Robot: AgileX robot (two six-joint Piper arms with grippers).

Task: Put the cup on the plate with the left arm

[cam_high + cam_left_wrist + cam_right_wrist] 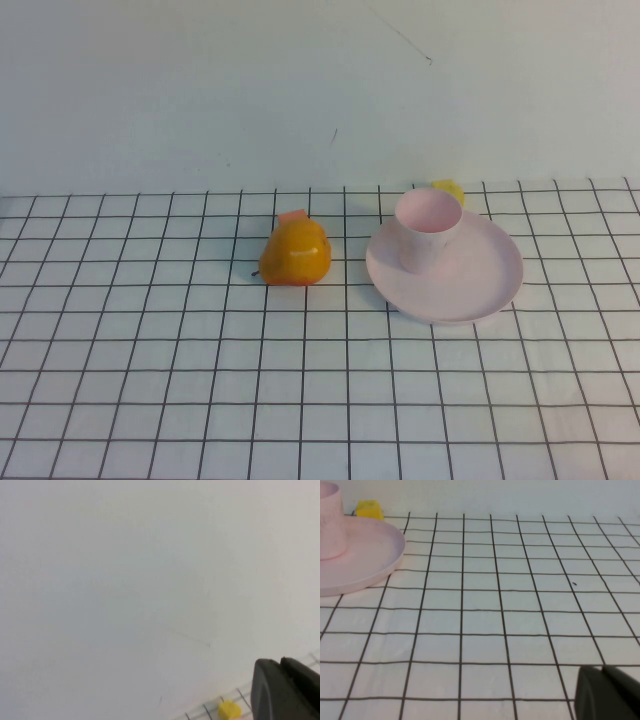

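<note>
The pale pink cup (428, 229) stands upright on the round pink plate (480, 280), on the plate's left part. Both also show in the right wrist view, the cup (329, 522) at the frame's edge on the plate (365, 560). Neither arm shows in the high view. My left gripper (280, 664) shows only in its own wrist view, shut and empty, raised and facing the back wall, far from the cup. My right gripper (603, 669) is shut and empty, low over the gridded table, well to the right of the plate.
An orange pear-shaped fruit (296, 251) lies left of the plate. A small yellow block (448, 190) sits behind the cup near the wall; it also shows in the left wrist view (229, 709) and the right wrist view (369, 509). A white gridded cloth (300, 400) covers the table.
</note>
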